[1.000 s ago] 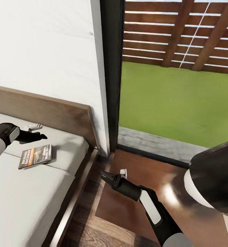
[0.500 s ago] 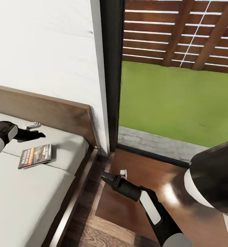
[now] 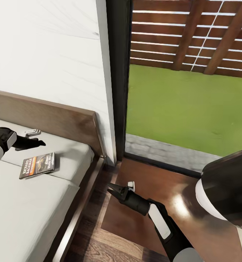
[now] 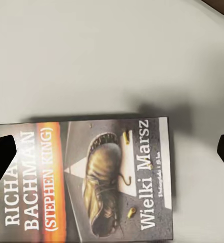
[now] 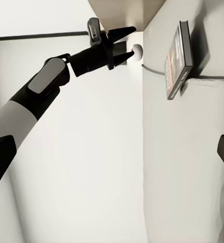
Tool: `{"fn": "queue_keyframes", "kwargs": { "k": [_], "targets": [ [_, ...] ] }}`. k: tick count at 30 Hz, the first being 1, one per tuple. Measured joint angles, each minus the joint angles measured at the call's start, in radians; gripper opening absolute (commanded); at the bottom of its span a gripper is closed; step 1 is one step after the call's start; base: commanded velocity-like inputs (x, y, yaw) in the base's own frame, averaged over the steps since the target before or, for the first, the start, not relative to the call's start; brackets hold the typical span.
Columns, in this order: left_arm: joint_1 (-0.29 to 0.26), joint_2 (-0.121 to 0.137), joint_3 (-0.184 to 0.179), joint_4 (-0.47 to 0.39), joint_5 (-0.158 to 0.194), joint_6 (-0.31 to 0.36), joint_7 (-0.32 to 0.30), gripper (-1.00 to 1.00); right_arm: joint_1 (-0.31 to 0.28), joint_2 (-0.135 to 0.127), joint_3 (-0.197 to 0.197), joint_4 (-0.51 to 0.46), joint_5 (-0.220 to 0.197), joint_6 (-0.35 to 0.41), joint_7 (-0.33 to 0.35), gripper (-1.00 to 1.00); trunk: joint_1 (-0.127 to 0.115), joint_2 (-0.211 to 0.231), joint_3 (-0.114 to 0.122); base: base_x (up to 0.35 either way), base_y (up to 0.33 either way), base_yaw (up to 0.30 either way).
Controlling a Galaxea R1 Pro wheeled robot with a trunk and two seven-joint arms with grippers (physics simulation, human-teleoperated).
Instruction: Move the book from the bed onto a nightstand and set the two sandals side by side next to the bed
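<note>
The book [image 3: 37, 165] lies flat on the light-grey mattress of the bed [image 3: 22, 207], near the headboard, dark cover with an orange band up. My left gripper [image 3: 40, 143] hovers open just beyond it, toward the headboard. In the left wrist view the book [image 4: 96, 182] sits below the spread fingertips [image 4: 1, 156]. The right wrist view looks across the mattress at the book [image 5: 177, 61] and the left gripper [image 5: 126, 45]. My right gripper [image 3: 112, 189] hangs open and empty over the nightstand [image 3: 150, 218], beside the bed. The sandals are out of view.
A small white camera is mounted on my left gripper. A tall black-framed window [image 3: 117, 91] stands behind the nightstand, showing lawn and a slatted fence. A large dark rounded body [image 3: 226, 189] looms at the right over the nightstand.
My left gripper has drawn back a little toward the headboard and the left, away from the book. The right gripper has sunk very slightly. The book has not moved.
</note>
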Motion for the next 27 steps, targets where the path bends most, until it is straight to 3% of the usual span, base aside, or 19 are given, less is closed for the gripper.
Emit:
{"fn": "queue_keyframes", "kwargs": {
  "k": [11, 27],
  "targets": [
    [-0.014, -0.004, 0.000, -0.001, -0.030, 0.008, 0.002, 1.00, 0.000, 0.000, 0.000, 0.001, -0.002, -0.001, 0.001, 1.00, 0.000, 0.000, -0.011, 0.000, 0.000, 0.000],
    [-0.032, -0.007, 0.000, -0.002, -0.034, 0.007, 0.003, 1.00, 0.000, 0.000, 0.000, 0.002, -0.003, -0.001, 0.002, 1.00, 0.000, 0.000, -0.036, 0.000, 0.000, 0.000]
  ]
}}
